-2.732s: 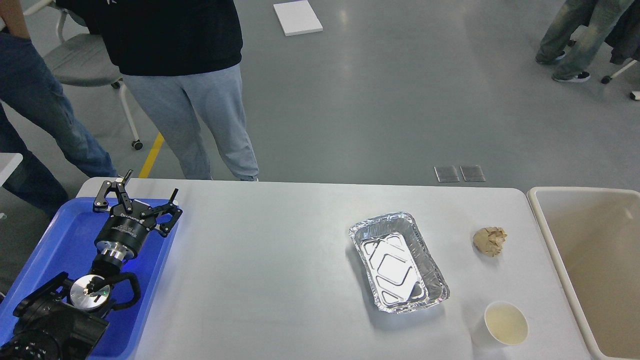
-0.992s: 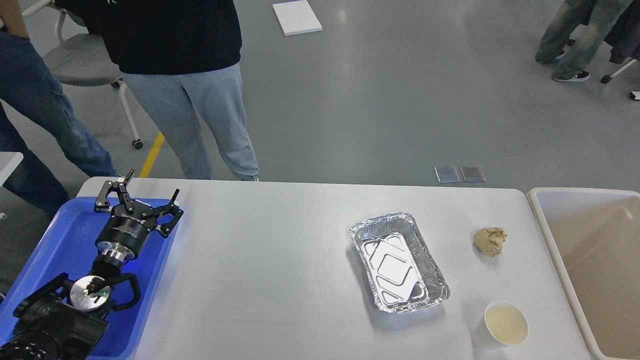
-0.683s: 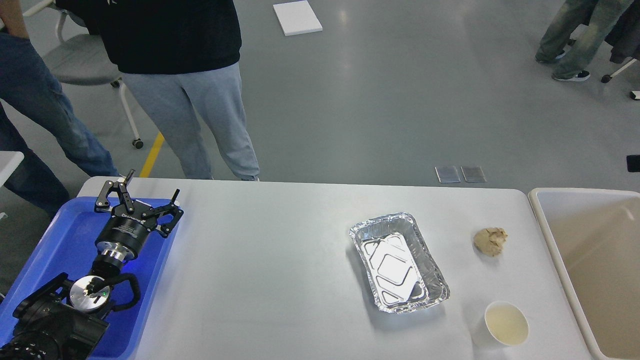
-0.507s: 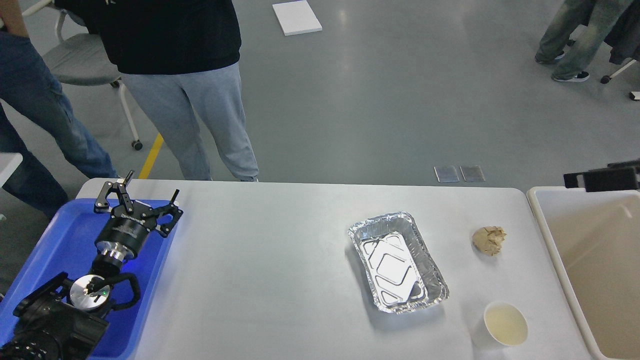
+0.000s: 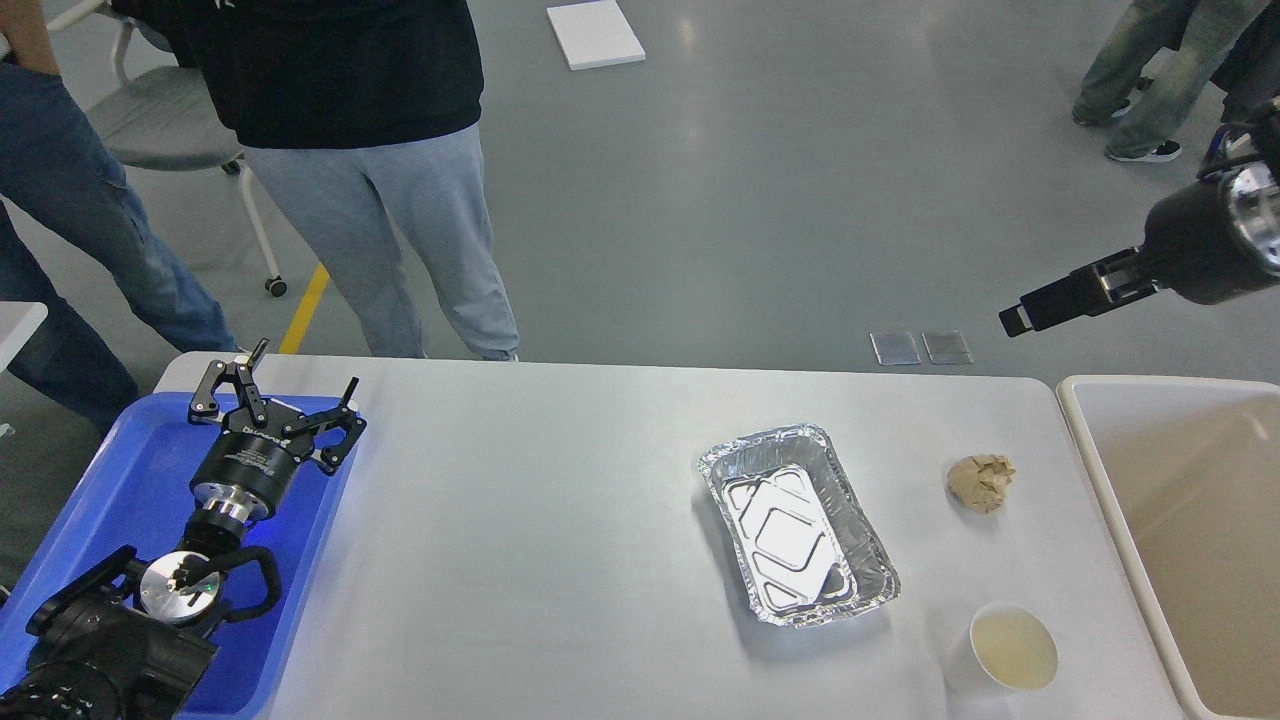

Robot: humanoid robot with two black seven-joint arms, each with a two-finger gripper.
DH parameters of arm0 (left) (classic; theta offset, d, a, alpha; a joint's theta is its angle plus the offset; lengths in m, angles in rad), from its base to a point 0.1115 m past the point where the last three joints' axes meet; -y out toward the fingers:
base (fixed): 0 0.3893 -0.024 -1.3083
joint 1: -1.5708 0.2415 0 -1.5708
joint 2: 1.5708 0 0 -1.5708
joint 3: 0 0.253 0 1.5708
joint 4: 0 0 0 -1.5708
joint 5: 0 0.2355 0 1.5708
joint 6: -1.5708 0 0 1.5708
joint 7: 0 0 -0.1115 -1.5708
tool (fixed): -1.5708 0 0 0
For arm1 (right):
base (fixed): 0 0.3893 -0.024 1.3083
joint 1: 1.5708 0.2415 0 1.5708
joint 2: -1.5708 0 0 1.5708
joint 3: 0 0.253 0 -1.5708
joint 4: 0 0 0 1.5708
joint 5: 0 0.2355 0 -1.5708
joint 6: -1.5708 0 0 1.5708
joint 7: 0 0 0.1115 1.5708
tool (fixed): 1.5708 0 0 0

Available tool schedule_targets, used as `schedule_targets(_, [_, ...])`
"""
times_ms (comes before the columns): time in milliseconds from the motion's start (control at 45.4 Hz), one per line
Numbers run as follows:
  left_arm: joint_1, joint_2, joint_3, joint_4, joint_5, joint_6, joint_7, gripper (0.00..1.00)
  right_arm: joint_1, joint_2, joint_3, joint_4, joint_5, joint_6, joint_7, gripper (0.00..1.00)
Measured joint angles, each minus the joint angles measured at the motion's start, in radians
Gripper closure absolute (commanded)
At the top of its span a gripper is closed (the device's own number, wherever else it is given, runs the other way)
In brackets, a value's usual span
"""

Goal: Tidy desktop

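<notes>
Pale grey-white matte tabletop [image 5: 560, 560] fills the lower view, with three loose items bunched at its right end: the crinkled silver foil tray [image 5: 797, 523], the crumpled tan paper ball [image 5: 981, 482] and the small white paper cup [image 5: 1013, 647].

Beige rectangular bin [image 5: 1085, 440] sits just off the right edge; blue plastic tray [image 5: 60, 520] is at the far left.

Right hand [image 5: 1035, 312] is up in the air beyond the tabletop's far right corner, seen end-on, so I cannot tell if the fingers are spread or pressed together. It holds nothing that shows.

Left hand [image 5: 272, 405] hangs over the blue tray with fingers spread, empty.

My read: right arm is lining up on the paper ball (nearest item, and nearest the bin).

- Come down from above with fingers spread wide
- Centre on the ball, which is soft and will deform
- Pinch lightly
- Lift clear of the bin wall before moving across

Stay off the foil tray; it looks light enough to skid if nudged.
</notes>
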Motion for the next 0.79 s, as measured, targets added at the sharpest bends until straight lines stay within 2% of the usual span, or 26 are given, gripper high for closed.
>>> schedule_targets(176, [0.000, 0.000, 0.000, 0.000, 0.000, 0.000, 0.000, 0.00, 0.153, -0.028, -0.142, -0.006, 0.024, 0.000, 0.000, 0.00])
schedule_targets(419, [0.000, 0.000, 0.000, 0.000, 0.000, 0.000, 0.000, 0.00, 0.325, -0.130, -0.277, 0.003, 0.057, 0.000, -0.001, 0.00])
schedule_targets(793, [0.001, 0.000, 0.000, 0.001, 0.000, 0.000, 0.000, 0.00, 0.437, -0.230, -0.337, 0.040, 0.080, 0.000, -0.004, 0.00])
